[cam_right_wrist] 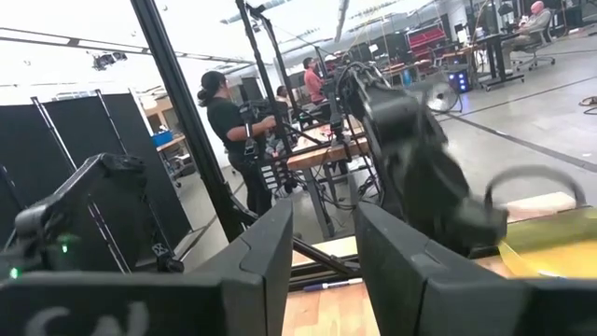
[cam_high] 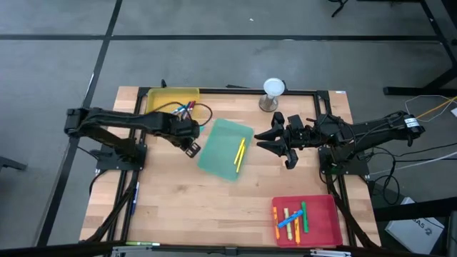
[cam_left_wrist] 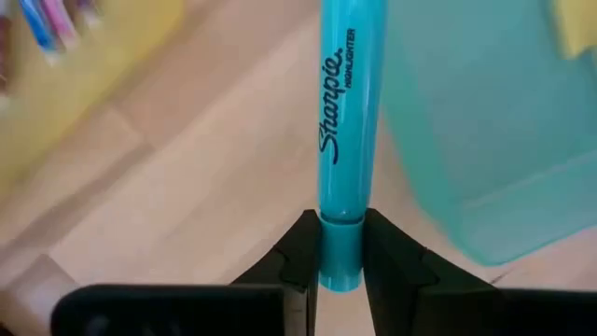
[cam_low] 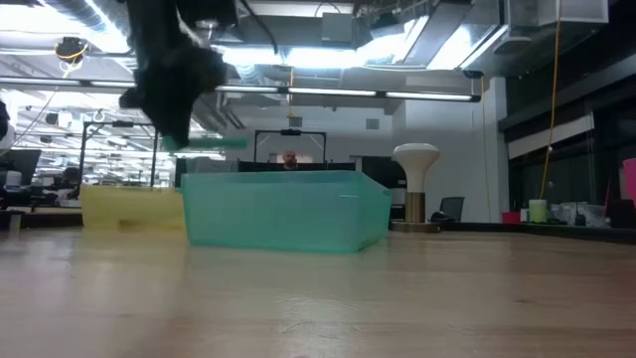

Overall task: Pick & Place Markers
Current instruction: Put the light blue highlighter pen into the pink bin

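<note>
My left gripper (cam_high: pixel 190 143) hangs just left of the teal tray (cam_high: pixel 225 148) and is shut on a teal Sharpie highlighter (cam_left_wrist: pixel 343 112), also seen in the low view (cam_low: pixel 214 144). Two yellow markers lie in the teal tray. The yellow tray (cam_high: pixel 171 100) at the far side holds a few markers (cam_high: pixel 184 108). The red tray (cam_high: pixel 305 218) near the front right holds several markers (cam_high: pixel 293 218). My right gripper (cam_high: pixel 258 140) hovers open to the right of the teal tray, touching nothing. My left gripper pinches the teal highlighter by one end (cam_left_wrist: pixel 340 245) between its two fingers (cam_left_wrist: pixel 392 257). The barrel sticks out sideways from the fingertips, square to the fingers. It is lifted clear of the table and lies about level (cam_low: pixel 214 144), beside the teal tray's left wall.
A white mushroom-shaped lamp (cam_high: pixel 273 93) stands at the far edge behind the right gripper. Bare wood (cam_high: pixel 200 207) lies between the teal tray and the near edge. People stand in the room beyond the table (cam_right_wrist: pixel 229 140).
</note>
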